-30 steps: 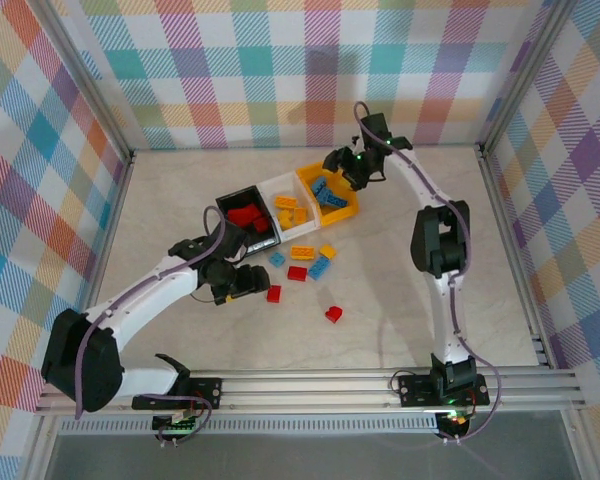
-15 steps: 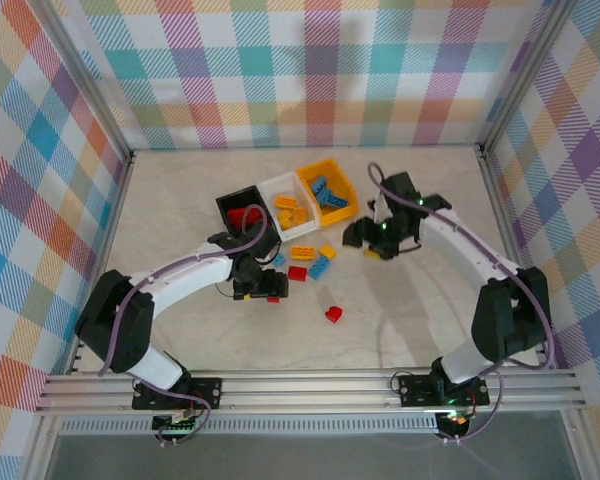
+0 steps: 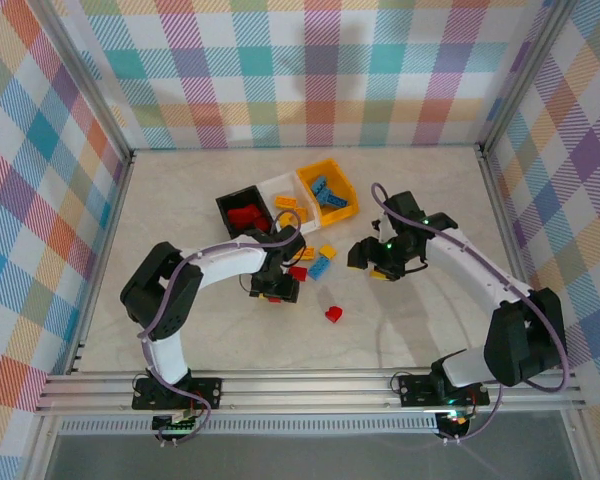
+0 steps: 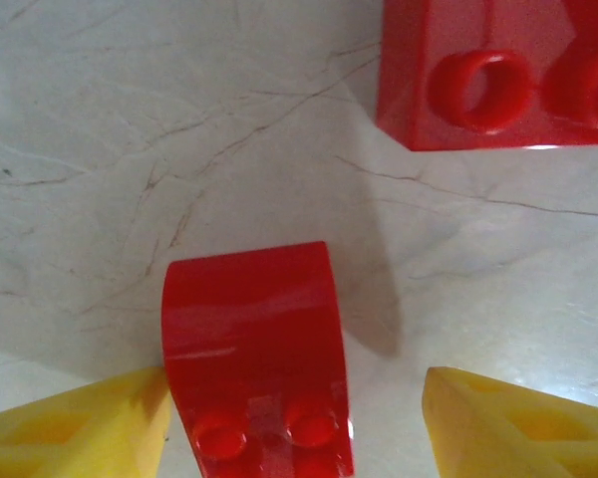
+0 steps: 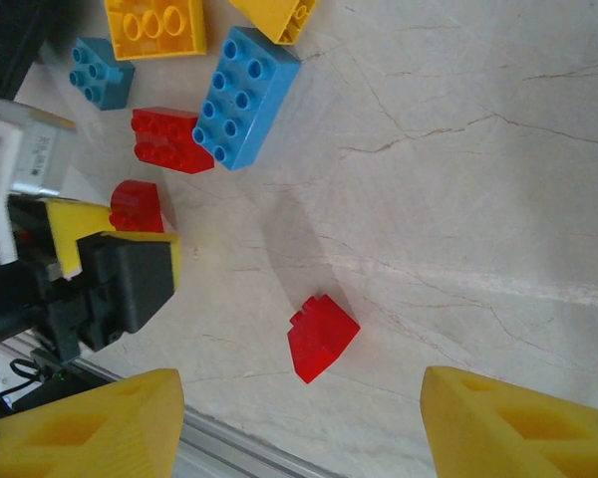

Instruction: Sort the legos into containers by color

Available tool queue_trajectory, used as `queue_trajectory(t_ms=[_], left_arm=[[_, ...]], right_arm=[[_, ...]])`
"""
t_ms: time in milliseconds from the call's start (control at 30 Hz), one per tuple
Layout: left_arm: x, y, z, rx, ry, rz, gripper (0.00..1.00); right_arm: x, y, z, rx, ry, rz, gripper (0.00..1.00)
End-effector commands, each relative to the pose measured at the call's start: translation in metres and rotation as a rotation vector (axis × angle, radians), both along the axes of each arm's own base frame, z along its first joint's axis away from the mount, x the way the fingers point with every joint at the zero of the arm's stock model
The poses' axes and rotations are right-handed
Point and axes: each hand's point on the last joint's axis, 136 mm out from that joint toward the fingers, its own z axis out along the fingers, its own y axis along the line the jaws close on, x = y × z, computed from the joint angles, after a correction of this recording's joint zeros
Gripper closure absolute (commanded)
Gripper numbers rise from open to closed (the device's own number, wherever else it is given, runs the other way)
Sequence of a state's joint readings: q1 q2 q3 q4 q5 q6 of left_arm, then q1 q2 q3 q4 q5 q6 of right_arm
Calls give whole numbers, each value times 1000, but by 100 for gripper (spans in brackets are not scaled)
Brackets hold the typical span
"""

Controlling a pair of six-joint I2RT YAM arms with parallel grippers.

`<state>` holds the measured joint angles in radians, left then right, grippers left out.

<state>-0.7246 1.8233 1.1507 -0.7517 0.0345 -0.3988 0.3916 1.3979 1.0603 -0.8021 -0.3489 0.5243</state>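
Note:
My left gripper [image 4: 297,380] is open, low over the table, with a red curved lego [image 4: 254,349] between its yellow fingers [image 4: 75,428]; the brick lies against the left finger and apart from the right one. Seen from above, that gripper [image 3: 277,290] sits below the loose pile. My right gripper [image 5: 301,383] is open and empty, hovering behind and to the right of a lone red lego [image 5: 322,337]; from above it [image 3: 372,268] is right of the pile. The joined containers stand behind: black bin [image 3: 227,204] with red legos, white bin [image 3: 272,185] with yellow-orange ones, yellow bin [image 3: 342,184] with blue ones.
Loose legos lie between the grippers: a blue brick [image 5: 244,98], a red brick [image 5: 171,139], a small blue one [image 5: 100,72] and yellow-orange ones [image 5: 154,22]. Another red brick [image 4: 498,70] lies just beyond the left gripper. The metal rail [image 3: 310,385] runs along the near edge.
The left gripper has moved right, onto the red curved lego below the pile. The right gripper has left the yellow bin and come out over the table to the right of the pile.

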Motion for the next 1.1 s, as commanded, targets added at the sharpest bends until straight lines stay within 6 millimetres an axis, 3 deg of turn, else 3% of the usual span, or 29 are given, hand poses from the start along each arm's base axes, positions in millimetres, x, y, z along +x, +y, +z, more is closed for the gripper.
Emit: queue_trajectory(t_ms=[0,300,500,667,833,967,1067], left_arm=[[11,-4,5,10,-35,-37,34],[13,-10,-12,14,-6,-44,50],[12,-10,-7,8,-11,-39,65],[19,-12,21,-20,-53,-31,70],[34,-6,66,-68,-116,10,70],[64,12,107,-107,-180,62,68],[97,31,129,-125,-224,111,67]], right_arm=[[-3,-2,8,10,-14,-22,35],[6,3,10,17,-9,-15,36],[15,8,13,15,-15,-4,36],[15,8,7,14,-7,-5,36],[15,8,5,20,-7,-7,36],[8,8,0,23,9,2,36],[-1,7,-4,14,17,18,36]])
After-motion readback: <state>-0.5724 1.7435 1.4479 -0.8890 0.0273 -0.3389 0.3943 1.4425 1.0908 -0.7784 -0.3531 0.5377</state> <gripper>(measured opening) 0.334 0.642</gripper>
